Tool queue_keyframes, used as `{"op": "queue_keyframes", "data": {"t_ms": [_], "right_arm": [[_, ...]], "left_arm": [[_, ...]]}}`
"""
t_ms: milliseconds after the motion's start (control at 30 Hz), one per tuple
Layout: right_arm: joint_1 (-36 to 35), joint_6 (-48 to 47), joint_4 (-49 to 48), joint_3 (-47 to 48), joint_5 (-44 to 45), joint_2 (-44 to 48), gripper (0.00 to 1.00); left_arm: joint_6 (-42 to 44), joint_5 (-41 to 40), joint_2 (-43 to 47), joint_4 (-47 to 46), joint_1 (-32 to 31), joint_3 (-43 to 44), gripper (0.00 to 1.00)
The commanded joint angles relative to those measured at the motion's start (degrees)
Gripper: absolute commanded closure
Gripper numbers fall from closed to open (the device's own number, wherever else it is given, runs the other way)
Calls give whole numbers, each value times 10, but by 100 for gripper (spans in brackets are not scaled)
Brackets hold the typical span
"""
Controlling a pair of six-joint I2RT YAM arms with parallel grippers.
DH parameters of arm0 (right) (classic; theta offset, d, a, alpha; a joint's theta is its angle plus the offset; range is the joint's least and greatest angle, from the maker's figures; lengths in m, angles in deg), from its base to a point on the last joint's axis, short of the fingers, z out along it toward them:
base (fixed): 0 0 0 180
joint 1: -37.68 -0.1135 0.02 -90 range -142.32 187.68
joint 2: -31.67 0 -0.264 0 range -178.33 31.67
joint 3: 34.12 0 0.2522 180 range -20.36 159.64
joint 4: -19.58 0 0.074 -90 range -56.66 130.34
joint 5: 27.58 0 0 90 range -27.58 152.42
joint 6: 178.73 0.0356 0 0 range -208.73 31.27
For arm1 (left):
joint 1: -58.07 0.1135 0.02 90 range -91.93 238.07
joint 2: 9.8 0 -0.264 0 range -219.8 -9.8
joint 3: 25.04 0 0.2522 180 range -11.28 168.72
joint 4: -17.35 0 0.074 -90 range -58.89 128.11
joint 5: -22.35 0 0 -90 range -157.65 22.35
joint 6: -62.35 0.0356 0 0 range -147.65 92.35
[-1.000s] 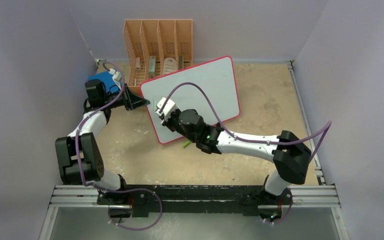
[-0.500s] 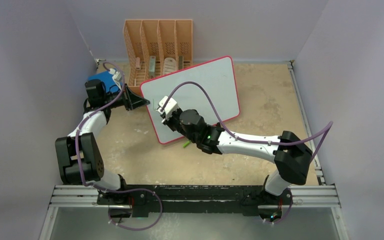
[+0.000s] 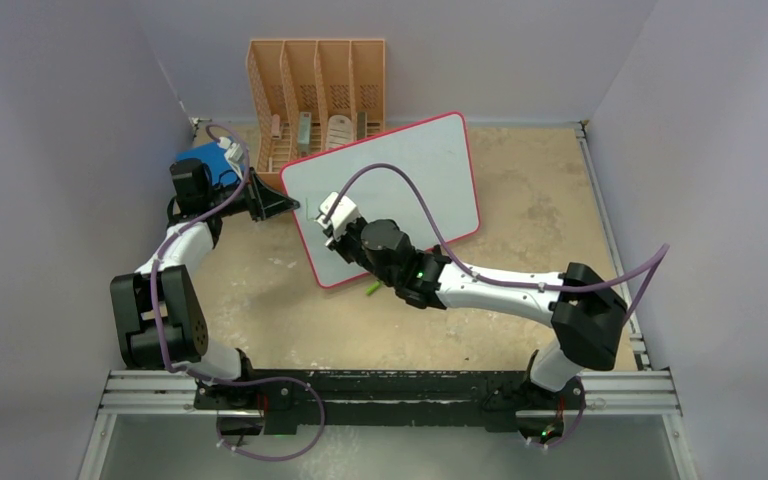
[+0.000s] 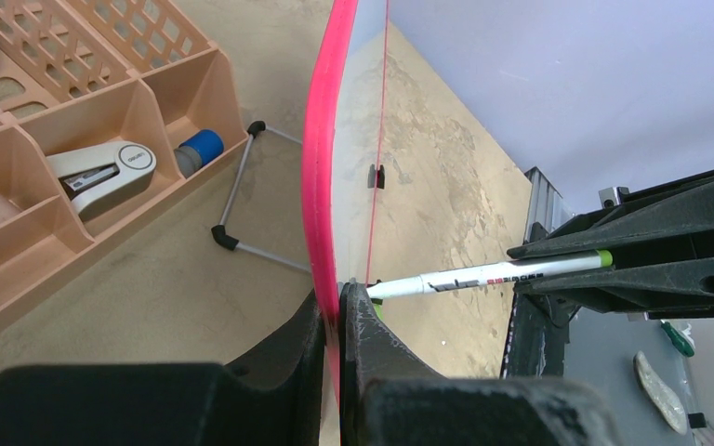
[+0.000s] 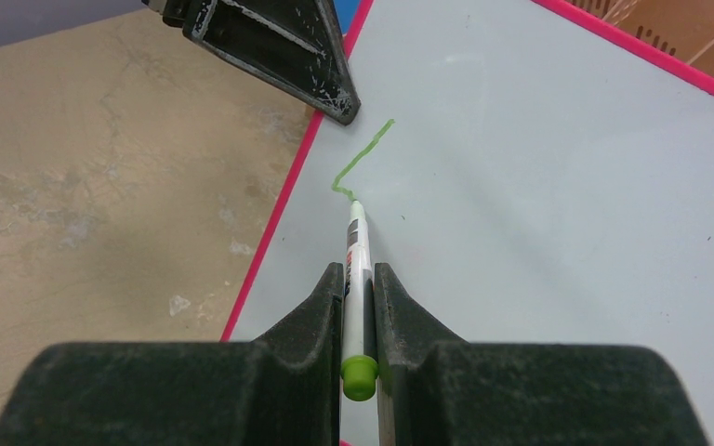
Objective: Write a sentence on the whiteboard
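Green stroke [image 5: 361, 160] on whiteboard [image 5: 539, 186] shows in right wrist and top external views. Right gripper [image 5: 358, 279] clamped on marker [image 5: 357, 246], tip on stroke. Left gripper [image 4: 337, 302] pinches whiteboard rim. Left wrist view: stapler [image 4: 102, 167] in organizer [image 4: 163, 98] compartment.

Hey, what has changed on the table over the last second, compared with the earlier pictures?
The right gripper, shut on the white marker pen with a green end, edged slightly to the right across the large glossy white whiteboard with a pink rim, its tip at a short green stroke. The left gripper stayed clamped on the board's rim; the board did not shift.
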Motion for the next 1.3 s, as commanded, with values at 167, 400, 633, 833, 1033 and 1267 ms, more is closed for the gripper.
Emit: {"op": "queue_keyframes", "data": {"t_ms": [167, 400, 633, 833, 1033, 1267], "right_arm": [[0, 5, -33, -4, -11, 53, 100], [1, -3, -37, -10, -10, 52, 100], [2, -3, -51, -7, -4, 39, 100], [4, -5, -54, -3, -2, 29, 100], [6, -3, -56, -3, 9, 28, 100], [10, 1, -59, -8, 18, 28, 100]], "left_arm": [[32, 1, 10, -6, -15, 17, 100], [32, 1, 10, -5, -15, 16, 100], [34, 0, 11, -3, -16, 16, 100], [35, -1, 10, -2, -17, 17, 100], [36, -1, 10, -1, -17, 17, 100], [37, -2, 11, 1, -17, 17, 100]]}}
